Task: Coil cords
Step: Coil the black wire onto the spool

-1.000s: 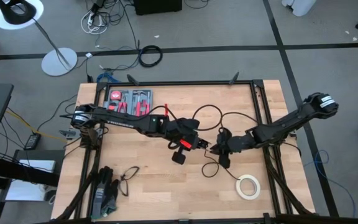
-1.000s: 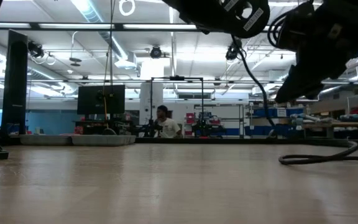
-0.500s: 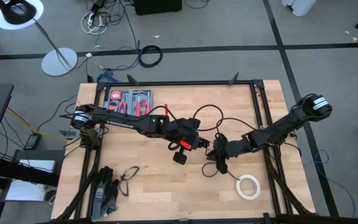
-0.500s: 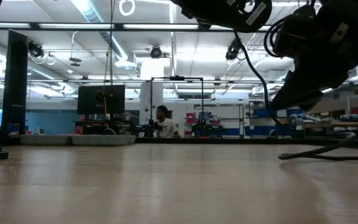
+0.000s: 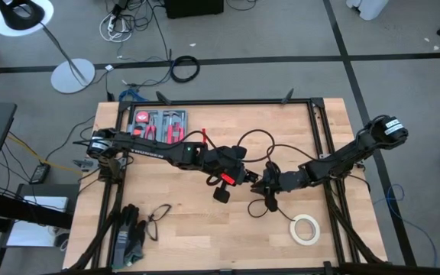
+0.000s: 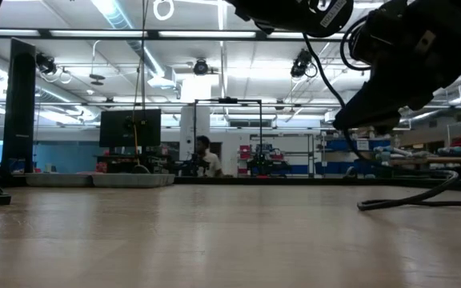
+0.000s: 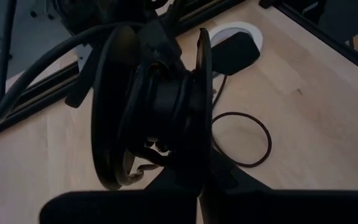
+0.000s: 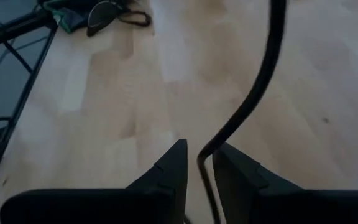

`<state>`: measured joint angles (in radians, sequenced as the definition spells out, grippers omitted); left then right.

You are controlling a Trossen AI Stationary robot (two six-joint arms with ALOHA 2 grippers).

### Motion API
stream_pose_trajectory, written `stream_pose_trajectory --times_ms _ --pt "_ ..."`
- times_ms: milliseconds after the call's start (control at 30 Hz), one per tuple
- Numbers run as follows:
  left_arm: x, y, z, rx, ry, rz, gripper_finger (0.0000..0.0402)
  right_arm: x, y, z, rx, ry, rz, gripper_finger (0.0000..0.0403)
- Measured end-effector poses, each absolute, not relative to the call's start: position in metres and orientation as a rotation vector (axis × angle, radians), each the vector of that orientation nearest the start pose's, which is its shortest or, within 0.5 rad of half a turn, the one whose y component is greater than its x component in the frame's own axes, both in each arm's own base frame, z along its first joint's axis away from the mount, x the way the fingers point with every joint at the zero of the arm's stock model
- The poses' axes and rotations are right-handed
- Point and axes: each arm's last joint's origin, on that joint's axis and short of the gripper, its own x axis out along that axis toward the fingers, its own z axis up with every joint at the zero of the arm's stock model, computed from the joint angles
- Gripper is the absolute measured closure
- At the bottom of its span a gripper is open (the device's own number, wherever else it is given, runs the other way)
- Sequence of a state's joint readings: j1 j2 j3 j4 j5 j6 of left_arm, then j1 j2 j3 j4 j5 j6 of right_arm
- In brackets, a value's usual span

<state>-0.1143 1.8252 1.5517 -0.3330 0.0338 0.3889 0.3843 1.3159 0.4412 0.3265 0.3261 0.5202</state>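
Mid-coil: my two end effectors meet at the cord near the centre of the counter.

High view: left end effector pressed together by the right end effector; the cord loops above them. Low view: cord trails at right. Left wrist: the other gripper, cord around it, fills the middle. Right wrist: fingers slightly apart, the cord loose between them. Next, I judge, another wrap, keeping tension.

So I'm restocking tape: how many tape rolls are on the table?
1: the cream-white tape roll lies flat on the wooden table, in its front right part, clear of both arms; the left wrist view shows its rim too. Others could be hidden under the arms.
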Motion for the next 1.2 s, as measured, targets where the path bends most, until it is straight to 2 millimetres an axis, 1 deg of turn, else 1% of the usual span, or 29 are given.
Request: stream_pose_trajectory --times_ms 100,200,233,400,533,767,867,1000,1200 --pt "0.415 -0.049 0.295 0.401 0.571 -0.260 0.0402 0.224 0.080 0.160 0.308 0.504 -0.083 0.0341" --pt "0.415 -0.049 0.296 0.401 0.568 -0.259 0.0402 0.224 0.080 0.160 0.288 0.503 -0.081 0.0383" --pt "0.416 -0.049 0.296 0.401 0.564 -0.258 0.0402 0.224 0.080 0.161 0.280 0.499 -0.077 0.0390" --pt "0.416 -0.049 0.296 0.396 0.564 -0.257 0.0402 0.225 0.081 0.162 0.276 0.488 -0.072 0.0396" --pt "0.415 -0.049 0.295 0.395 0.577 -0.261 0.0402 0.221 0.087 0.161 0.255 0.505 -0.043 0.0398" --pt "0.412 -0.049 0.291 0.394 0.629 -0.270 0.0402 0.204 0.103 0.169 0.147 0.519 0.018 0.0399" --pt "0.411 -0.049 0.290 0.394 0.637 -0.271 0.0402 0.195 0.109 0.176 0.074 0.495 0.046 0.0399" --pt "0.412 -0.046 0.290 0.396 0.642 -0.251 0.0402 0.184 0.117 0.191 -0.028 0.414 0.110 0.0399" --pt "0.410 -0.037 0.288 0.380 0.681 -0.225 0.0402 0.169 0.117 0.210 -0.063 0.336 0.152 0.0400"
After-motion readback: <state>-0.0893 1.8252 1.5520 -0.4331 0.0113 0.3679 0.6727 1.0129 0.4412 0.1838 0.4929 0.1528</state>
